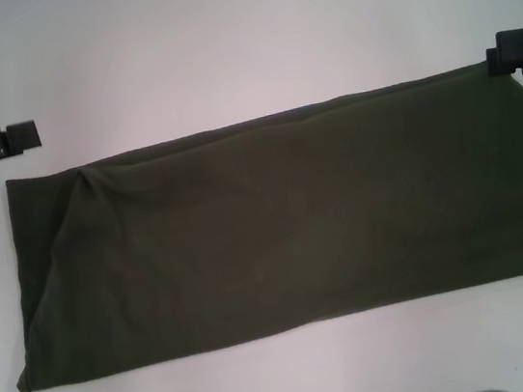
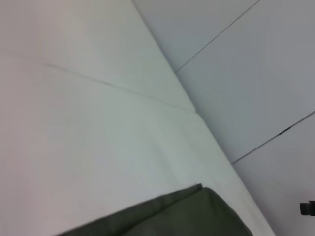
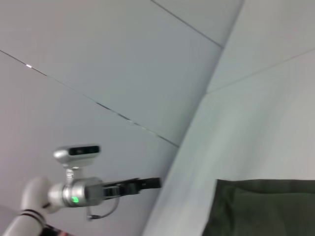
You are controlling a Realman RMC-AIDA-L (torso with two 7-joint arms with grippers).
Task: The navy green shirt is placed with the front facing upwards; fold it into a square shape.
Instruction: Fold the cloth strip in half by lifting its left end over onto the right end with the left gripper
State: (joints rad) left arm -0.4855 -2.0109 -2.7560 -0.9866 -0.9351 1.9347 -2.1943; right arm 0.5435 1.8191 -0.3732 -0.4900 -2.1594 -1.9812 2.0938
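Right now the shirt point(image 1: 285, 227) lies flat on the white table point(image 1: 220, 36), folded into a long dark green band that runs from one side of the table to the other. No letters or label show on it, only plain green cloth with a few soft creases near one end. The left gripper point(image 1: 24, 137) hangs over the bare table just past the far left corner of the shirt, apart from the cloth, with its black tip pointing toward the middle. I cannot tell if its jaws are spread or pressed together. The right gripper point(image 1: 505, 53) sits at the far right corner of the shirt, right at the edge of the cloth. Its jaws are partly open and do not pinch the cloth. From the left wrist camera, a folded corner of the shirt point(image 2: 182, 214) shows on the white table point(image 2: 98, 123). From the right wrist camera, another corner of the shirt point(image 3: 266, 206) lies on the table, and the left gripper point(image 3: 147, 184) shows farther off, held out level on its silver arm.
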